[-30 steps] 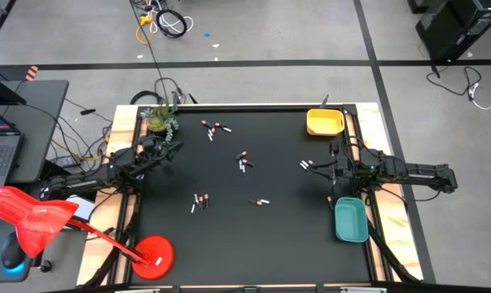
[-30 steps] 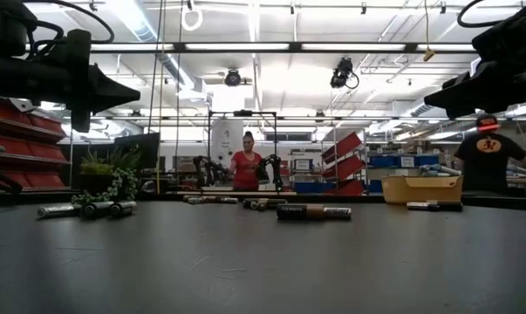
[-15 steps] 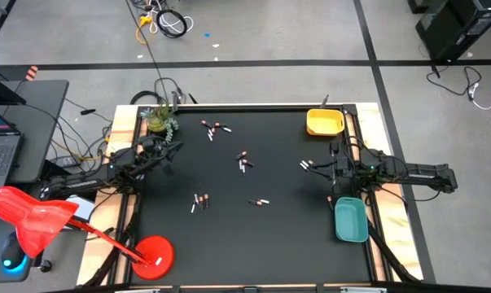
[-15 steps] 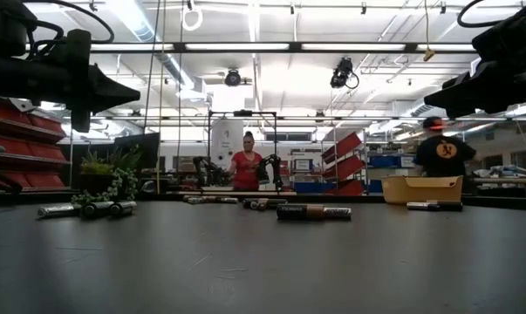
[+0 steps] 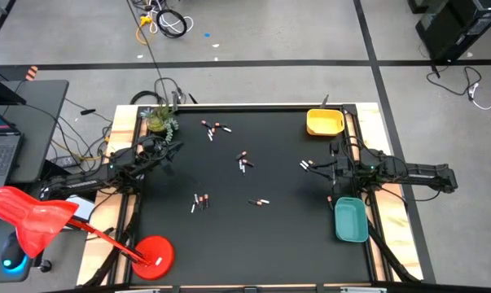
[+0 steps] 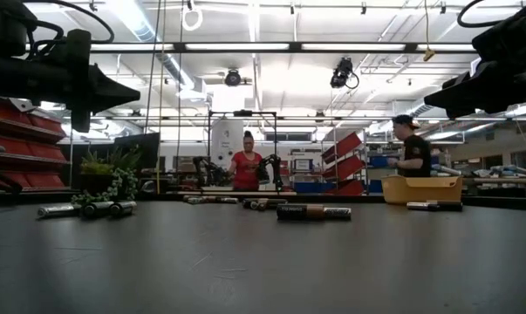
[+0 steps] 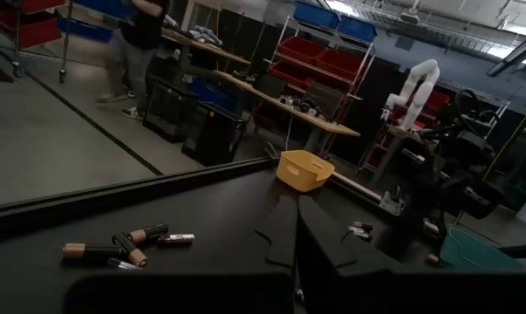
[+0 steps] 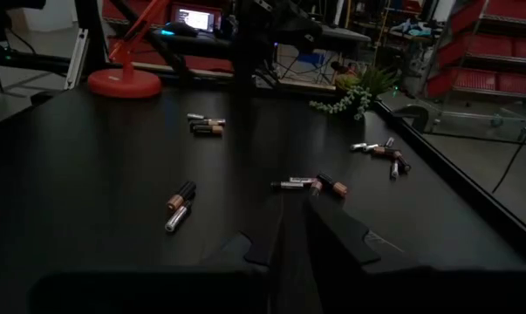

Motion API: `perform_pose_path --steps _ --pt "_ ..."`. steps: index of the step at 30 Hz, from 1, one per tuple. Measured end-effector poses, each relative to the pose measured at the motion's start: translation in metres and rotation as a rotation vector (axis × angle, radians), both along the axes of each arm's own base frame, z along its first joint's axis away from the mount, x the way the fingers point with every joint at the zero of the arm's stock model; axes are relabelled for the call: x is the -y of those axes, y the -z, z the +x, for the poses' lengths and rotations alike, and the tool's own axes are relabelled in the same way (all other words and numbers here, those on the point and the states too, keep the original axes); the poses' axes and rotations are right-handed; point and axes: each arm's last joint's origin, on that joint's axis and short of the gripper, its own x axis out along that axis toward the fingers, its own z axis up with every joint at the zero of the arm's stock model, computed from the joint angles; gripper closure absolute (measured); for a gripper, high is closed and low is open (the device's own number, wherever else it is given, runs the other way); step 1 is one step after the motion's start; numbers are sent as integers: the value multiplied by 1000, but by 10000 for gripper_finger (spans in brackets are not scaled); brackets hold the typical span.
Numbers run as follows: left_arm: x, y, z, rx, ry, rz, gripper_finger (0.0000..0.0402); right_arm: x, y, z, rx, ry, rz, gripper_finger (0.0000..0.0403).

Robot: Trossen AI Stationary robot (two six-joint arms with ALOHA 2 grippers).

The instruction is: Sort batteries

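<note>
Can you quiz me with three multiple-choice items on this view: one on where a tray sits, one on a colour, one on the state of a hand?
1. Where is the yellow tray?
A. far right corner of the table
B. near left corner
C. table centre

2. What colour is the tray by the near right edge?
A. red
B. teal
C. white

3. How is the left hand?
A. shut, holding nothing
B. wide open
C. shut on a tray

Answers:
1. A: the high view shows it at the far right corner.
2. B: it shows teal from above.
3. A: its fingers meet with nothing between them, and the batteries lie loose on the table.
</note>
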Motion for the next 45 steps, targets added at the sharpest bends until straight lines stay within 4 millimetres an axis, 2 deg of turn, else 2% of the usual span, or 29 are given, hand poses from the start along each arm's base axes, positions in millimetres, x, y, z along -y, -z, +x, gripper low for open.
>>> perform_pose_path --steps 38,45 --pt "0 0 0 2 0 0 392 0 0 0 0 0 0 341" --pt "0 -9 -1 98 -17 18 392 0 0 0 0 0 0 341"
